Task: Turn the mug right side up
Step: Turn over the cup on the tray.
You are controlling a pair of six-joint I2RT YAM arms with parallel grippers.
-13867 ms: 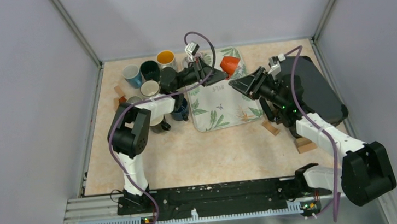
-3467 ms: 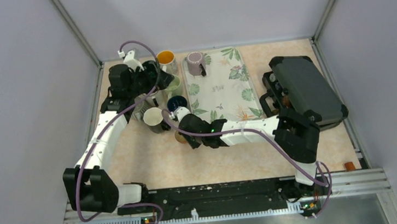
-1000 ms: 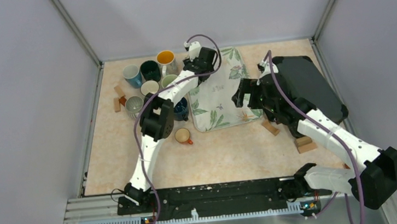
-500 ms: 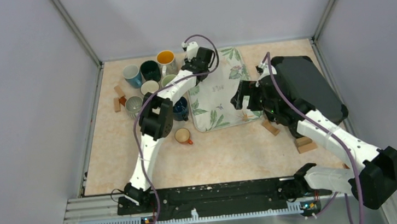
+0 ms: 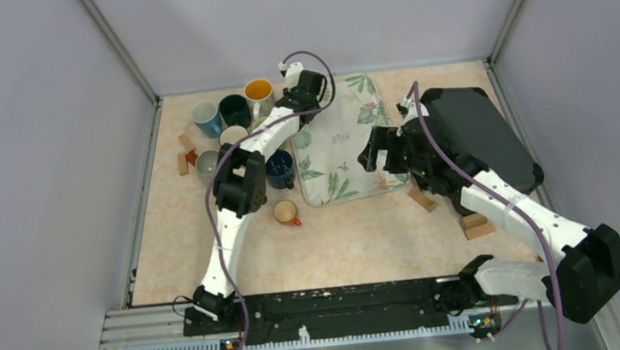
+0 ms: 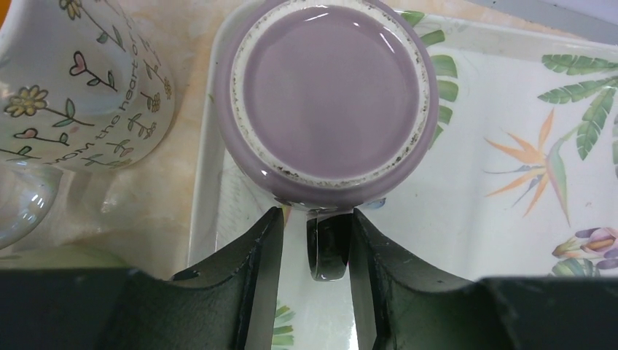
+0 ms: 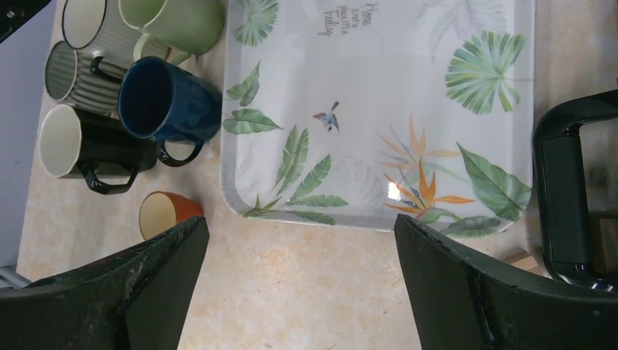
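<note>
Note that the mug (image 6: 328,95) sits inverted on the tray (image 6: 510,146), the left gripper (image 6: 316,219) half-closed astride its handle (image 6: 329,251), grip unconfirmed, the right gripper (image 7: 299,226) wide open and empty; you have lifting and turning left.

Probably lab test cell: plain grey walls (image 5: 31,167), mounting rail (image 5: 344,299).

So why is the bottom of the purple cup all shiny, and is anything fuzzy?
Left wrist view: light glints as white streaks on the glazed base of the purple mug, and the left gripper, close to the lens, looks dark and soft-edged. Right wrist view: one small glare spot on the tray. Top view: even light, only faint shadows.
</note>
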